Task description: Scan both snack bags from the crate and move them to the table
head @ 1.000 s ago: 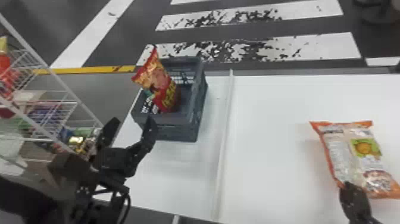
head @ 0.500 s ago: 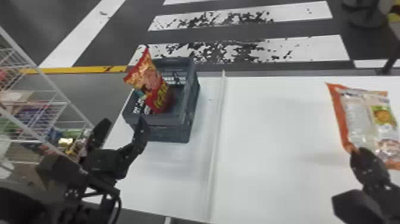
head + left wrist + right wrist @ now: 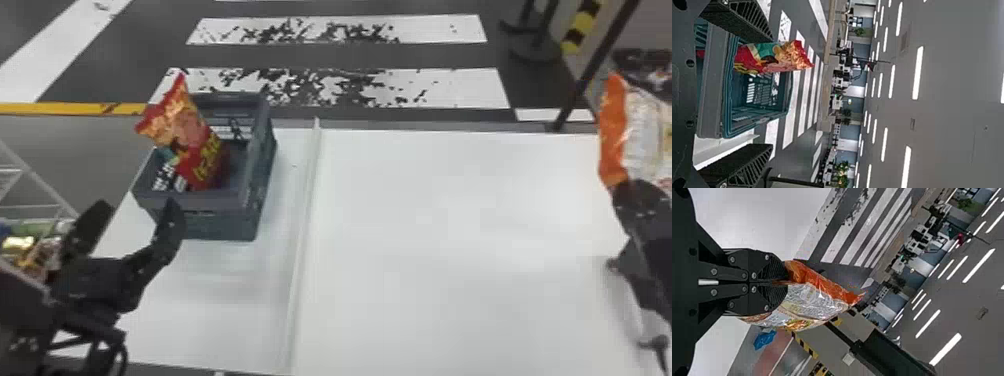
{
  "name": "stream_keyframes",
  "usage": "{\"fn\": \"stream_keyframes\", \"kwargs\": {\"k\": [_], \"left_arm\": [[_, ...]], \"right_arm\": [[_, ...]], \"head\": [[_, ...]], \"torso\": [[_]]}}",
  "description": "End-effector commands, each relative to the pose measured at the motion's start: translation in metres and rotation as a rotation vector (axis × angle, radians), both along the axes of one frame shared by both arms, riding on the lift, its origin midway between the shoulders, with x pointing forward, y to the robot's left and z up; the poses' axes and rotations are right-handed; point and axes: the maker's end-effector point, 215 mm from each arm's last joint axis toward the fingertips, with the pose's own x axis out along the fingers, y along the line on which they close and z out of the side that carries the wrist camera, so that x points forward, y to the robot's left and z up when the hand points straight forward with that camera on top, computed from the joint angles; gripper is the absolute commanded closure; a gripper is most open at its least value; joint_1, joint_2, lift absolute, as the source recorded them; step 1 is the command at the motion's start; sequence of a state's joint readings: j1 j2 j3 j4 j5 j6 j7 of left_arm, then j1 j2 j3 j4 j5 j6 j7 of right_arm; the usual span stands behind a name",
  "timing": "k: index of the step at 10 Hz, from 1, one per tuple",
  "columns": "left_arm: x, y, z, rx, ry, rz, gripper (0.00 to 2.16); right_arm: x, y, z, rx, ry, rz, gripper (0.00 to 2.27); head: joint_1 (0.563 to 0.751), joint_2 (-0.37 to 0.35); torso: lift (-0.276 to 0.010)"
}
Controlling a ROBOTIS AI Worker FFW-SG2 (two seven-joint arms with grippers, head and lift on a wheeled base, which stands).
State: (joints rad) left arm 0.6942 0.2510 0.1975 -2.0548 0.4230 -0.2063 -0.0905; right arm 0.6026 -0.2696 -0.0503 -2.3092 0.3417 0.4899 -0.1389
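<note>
The red snack bag point(image 3: 192, 142) leans upright in the grey crate point(image 3: 225, 200) at the table's left; in the left wrist view the red bag point(image 3: 773, 57) pokes out past the crate's rim point(image 3: 727, 86). Just in front of the crate, my left gripper point(image 3: 135, 220) stands open and empty, its fingers apart in its own view too point(image 3: 770, 94). At the right edge my right gripper point(image 3: 631, 192) holds the orange and clear snack bag point(image 3: 642, 130) up off the table. The right wrist view has the gripper point(image 3: 783, 282) pinched shut on that bag's edge point(image 3: 817, 301).
A raised white strip point(image 3: 302, 225) divides the white table point(image 3: 450, 240) between crate and right side. A wire shelf point(image 3: 30, 190) with goods stands at the left. Beyond the table's far right corner is a dark post point(image 3: 590, 75).
The right gripper has carried the orange bag up and to the right, toward the view's edge. The left gripper keeps its open pose near the crate, while the head view has shifted somewhat.
</note>
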Motion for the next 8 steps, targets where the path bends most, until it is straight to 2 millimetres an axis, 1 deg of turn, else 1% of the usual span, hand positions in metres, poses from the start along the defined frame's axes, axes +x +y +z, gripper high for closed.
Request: {"fn": "stream_keyframes", "kwargs": {"k": [1,2,3,4,6,7,8], "left_arm": [[-0.001,0.000,-0.001,0.000,0.001,-0.001,0.04],[-0.001,-0.002,-0.003,-0.003,0.004,-0.004,0.04],[-0.001,-0.002,-0.005,-0.004,0.007,-0.004,0.04],[-0.002,-0.003,-0.007,0.001,0.011,-0.005,0.04],[-0.003,-0.007,-0.010,0.007,0.018,-0.008,0.04],[-0.003,-0.006,-0.014,0.008,0.024,-0.008,0.04],[-0.003,-0.005,-0.016,0.008,0.028,-0.006,0.04]], "right_arm": [[0.001,-0.055,-0.009,-0.036,0.022,-0.079,2.25],[0.000,-0.086,-0.015,0.002,0.034,-0.116,2.25],[-0.004,-0.113,-0.015,0.088,0.021,-0.148,2.25],[-0.006,-0.135,-0.010,0.150,-0.005,-0.173,2.25],[-0.010,-0.173,-0.002,0.436,-0.076,-0.211,2.25],[-0.011,-0.190,0.003,0.460,-0.106,-0.241,2.25],[-0.012,-0.203,-0.002,0.446,-0.106,-0.268,2.25]], "head": [[0.695,0.009],[0.695,-0.043],[0.695,-0.096],[0.695,-0.124],[0.695,-0.200],[0.695,-0.230],[0.695,-0.267]], "torso": [[-0.087],[-0.087],[-0.087],[-0.087],[-0.087],[-0.087],[-0.087]]}}
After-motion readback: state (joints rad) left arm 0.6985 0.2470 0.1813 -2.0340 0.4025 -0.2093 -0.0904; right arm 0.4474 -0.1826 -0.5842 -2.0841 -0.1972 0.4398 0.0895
